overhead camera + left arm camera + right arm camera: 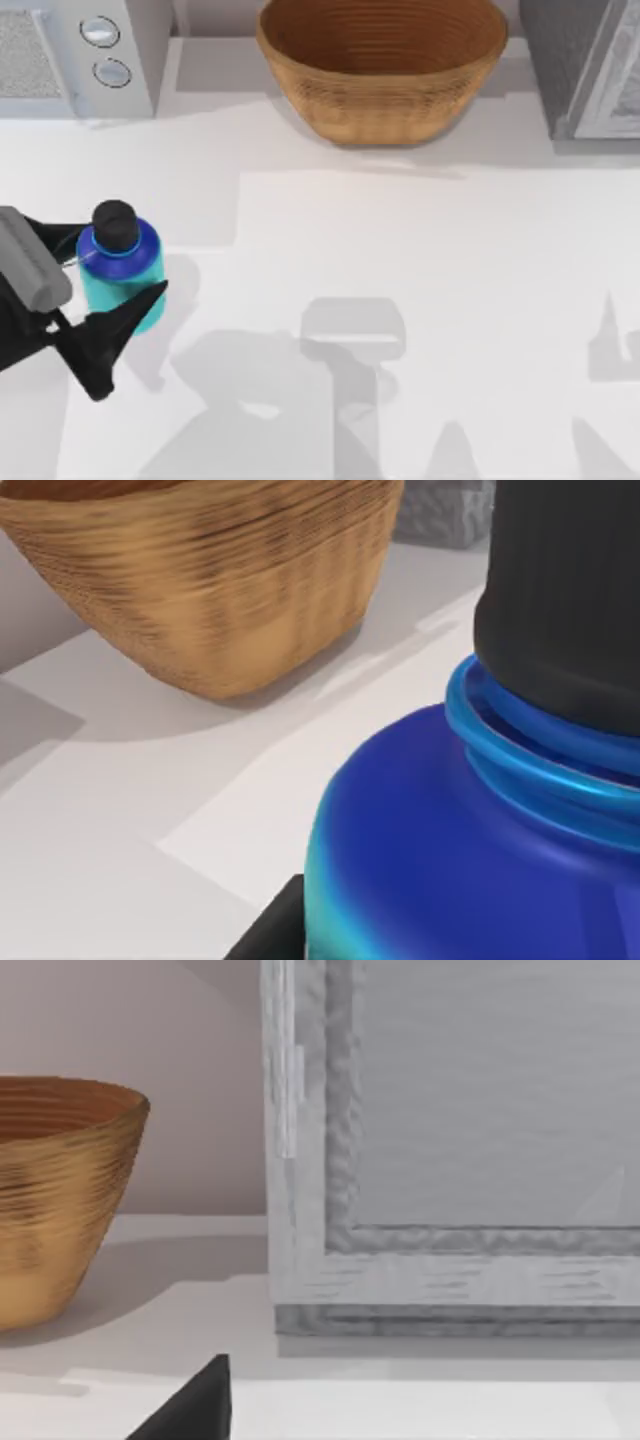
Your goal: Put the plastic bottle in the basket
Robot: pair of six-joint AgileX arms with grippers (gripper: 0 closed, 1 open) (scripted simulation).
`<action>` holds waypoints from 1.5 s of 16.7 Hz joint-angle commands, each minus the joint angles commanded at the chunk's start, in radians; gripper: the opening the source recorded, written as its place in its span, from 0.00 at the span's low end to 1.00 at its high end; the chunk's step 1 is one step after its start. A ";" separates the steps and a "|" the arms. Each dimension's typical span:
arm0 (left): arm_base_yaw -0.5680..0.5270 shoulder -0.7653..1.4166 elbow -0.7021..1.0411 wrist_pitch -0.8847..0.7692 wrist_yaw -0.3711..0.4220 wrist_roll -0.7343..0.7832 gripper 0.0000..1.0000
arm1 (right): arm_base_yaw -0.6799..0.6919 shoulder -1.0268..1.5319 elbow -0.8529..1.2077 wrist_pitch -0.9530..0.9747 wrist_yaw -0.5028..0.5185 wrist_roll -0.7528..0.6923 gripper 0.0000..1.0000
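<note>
The plastic bottle, turquoise with a dark blue shoulder and a black cap, stands at the table's left side. My left gripper reaches in from the left edge with one dark finger on each side of the bottle's body, shut on it. The left wrist view has the bottle very close, with a finger beside it and the basket beyond. The tan woven basket sits at the back centre, well apart from the bottle. One dark fingertip of my right gripper shows in the right wrist view, near the basket.
A pale grey appliance with two round knobs stands at the back left. A grey framed box stands at the back right, seen close as a grey box in the right wrist view. Open white tabletop lies between bottle and basket.
</note>
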 joint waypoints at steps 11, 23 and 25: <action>0.344 -0.759 -0.025 -0.950 0.261 0.108 0.00 | 0.000 0.000 0.000 0.000 0.000 0.000 1.00; 0.334 -0.776 0.037 -1.019 0.264 0.092 0.00 | 0.000 0.000 0.000 0.000 0.000 0.000 1.00; 0.286 -0.680 0.133 -0.994 0.227 0.068 0.00 | 0.000 0.000 0.000 0.000 0.000 0.000 1.00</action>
